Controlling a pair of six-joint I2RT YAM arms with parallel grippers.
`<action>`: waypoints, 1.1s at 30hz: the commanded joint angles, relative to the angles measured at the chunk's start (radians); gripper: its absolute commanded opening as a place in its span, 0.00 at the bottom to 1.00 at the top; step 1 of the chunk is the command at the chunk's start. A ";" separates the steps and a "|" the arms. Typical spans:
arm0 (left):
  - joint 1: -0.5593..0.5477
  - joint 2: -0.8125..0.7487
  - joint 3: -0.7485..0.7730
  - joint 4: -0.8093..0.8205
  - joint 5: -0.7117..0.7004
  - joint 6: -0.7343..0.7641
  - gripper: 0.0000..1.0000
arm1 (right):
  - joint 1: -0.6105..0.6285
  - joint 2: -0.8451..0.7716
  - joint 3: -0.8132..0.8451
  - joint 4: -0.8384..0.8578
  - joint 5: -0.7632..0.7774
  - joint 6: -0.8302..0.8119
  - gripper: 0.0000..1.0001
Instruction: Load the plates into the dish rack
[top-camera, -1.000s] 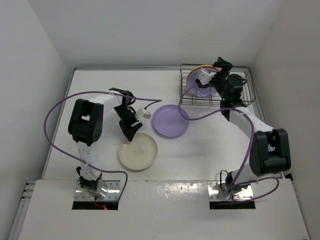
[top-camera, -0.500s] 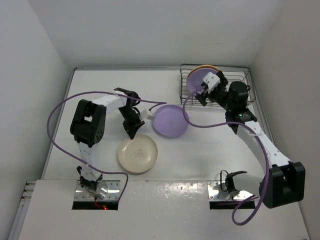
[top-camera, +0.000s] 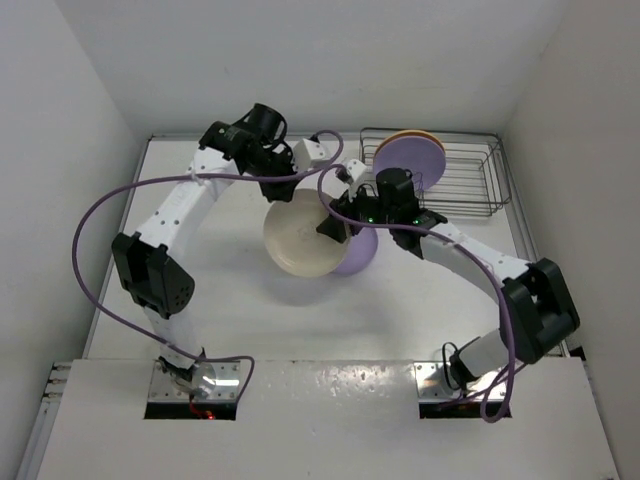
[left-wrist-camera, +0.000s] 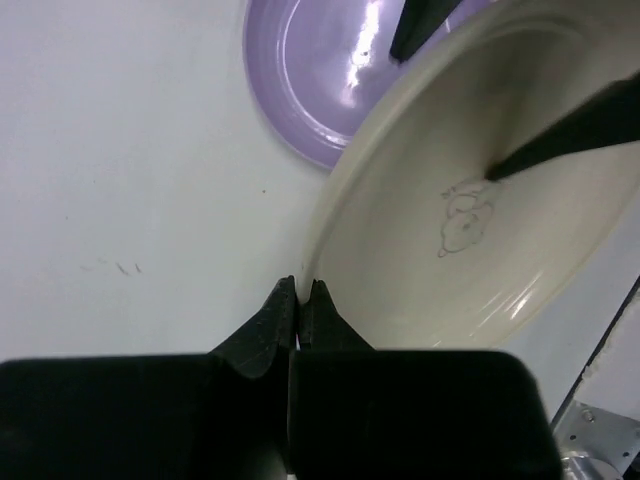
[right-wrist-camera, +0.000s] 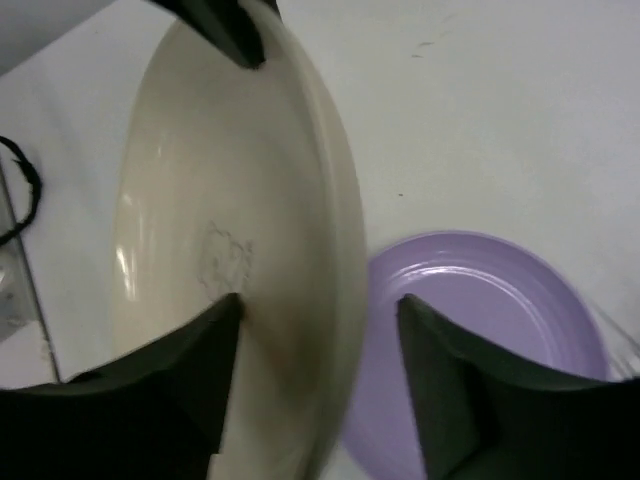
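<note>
The left hand (left-wrist-camera: 298, 296) pinches the cream plate (top-camera: 300, 238) by its rim, tilted above the middle of the bench (top-camera: 200, 300), while the spread right hand (right-wrist-camera: 322, 335) straddles the opposite rim, nearer the dish rack (top-camera: 470, 185) at the far right corner.

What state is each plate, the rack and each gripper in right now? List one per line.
Cream plate: lifted, tilted.
Left gripper: shut on the cream plate's rim.
Right gripper: open, straddling the cream plate's rim.
Purple plate on the table: lying flat.
Purple plate in the rack: standing upright.
Orange plate: upright in the rack.
Dish rack: holding two plates.
</note>
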 joint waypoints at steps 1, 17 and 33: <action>-0.023 -0.031 -0.012 -0.008 0.017 -0.046 0.00 | -0.009 0.044 0.113 0.004 0.081 0.090 0.57; 0.010 -0.100 -0.122 0.169 -0.102 -0.162 0.67 | -0.331 -0.081 0.203 0.087 0.055 -0.579 0.00; 0.094 -0.080 -0.309 0.230 -0.140 -0.204 0.67 | -0.580 0.172 0.541 -0.344 -0.279 -1.189 0.00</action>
